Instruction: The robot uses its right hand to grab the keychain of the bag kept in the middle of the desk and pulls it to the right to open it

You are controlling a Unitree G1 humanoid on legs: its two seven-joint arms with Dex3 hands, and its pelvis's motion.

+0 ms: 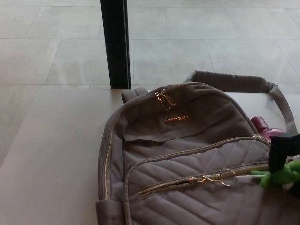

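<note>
- Bag (pixel 187 154): grey quilted backpack, lying flat on my tabletop (pixel 51 154), front face up, top toward the far edge.
- Front pocket zipper (pixel 206 179): gold slider with ring sits right of the pocket's middle; the teeth to its left stand parted.
- Keychain (pixel 281 174): green, soft-looking figure at the picture's right edge, joined to the slider by a pale cord pulled taut to the right.
- My right robot hand (pixel 288 161): black, only partly in view at the right edge, fingers closed about the green keychain.
- My left robot hand: out of sight.
- Top zipper pulls (pixel 164 99): gold, resting near the bag's upper seam.
- Shoulder strap (pixel 234 82): padded, arching behind the bag.
- Pink object (pixel 262 125): partly hidden at the bag's right side; kind unclear.
- Black post (pixel 116 42): upright beyond the tabletop, against tiled floor (pixel 211 42).
</note>
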